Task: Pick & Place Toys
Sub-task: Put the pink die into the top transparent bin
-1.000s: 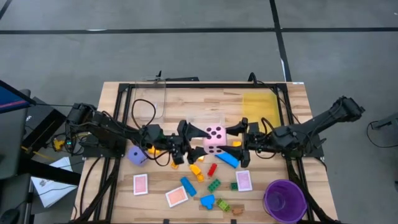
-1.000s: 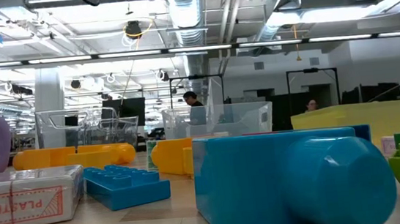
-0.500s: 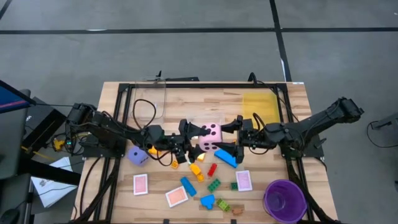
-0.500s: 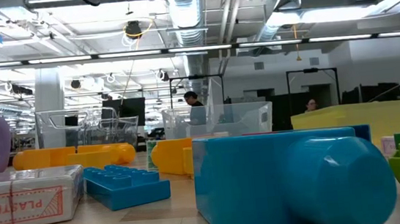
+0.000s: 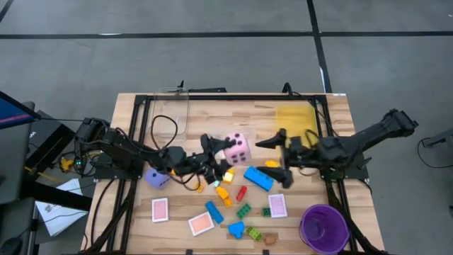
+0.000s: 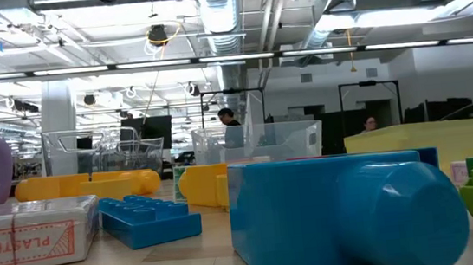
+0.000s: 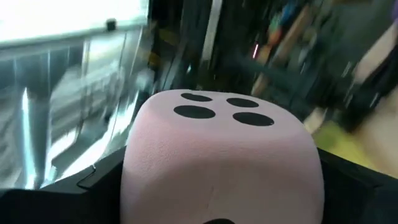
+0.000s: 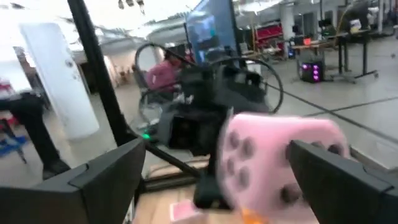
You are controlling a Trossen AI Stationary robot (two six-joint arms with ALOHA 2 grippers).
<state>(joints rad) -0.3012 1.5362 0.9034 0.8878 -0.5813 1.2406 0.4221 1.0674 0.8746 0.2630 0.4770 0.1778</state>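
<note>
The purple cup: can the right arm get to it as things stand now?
Probably yes. The purple cup stands on the right arm's side, with no toy between it and the right end effector, which is open.

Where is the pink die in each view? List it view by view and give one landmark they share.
High view: pink die at table centre, between the left gripper fingers.
Low view: not in it.
Left wrist view: pink die fills the middle, close up.
Right wrist view: pink die right of centre, held by the other arm.
Shared landmark: the left gripper around the die.
</note>
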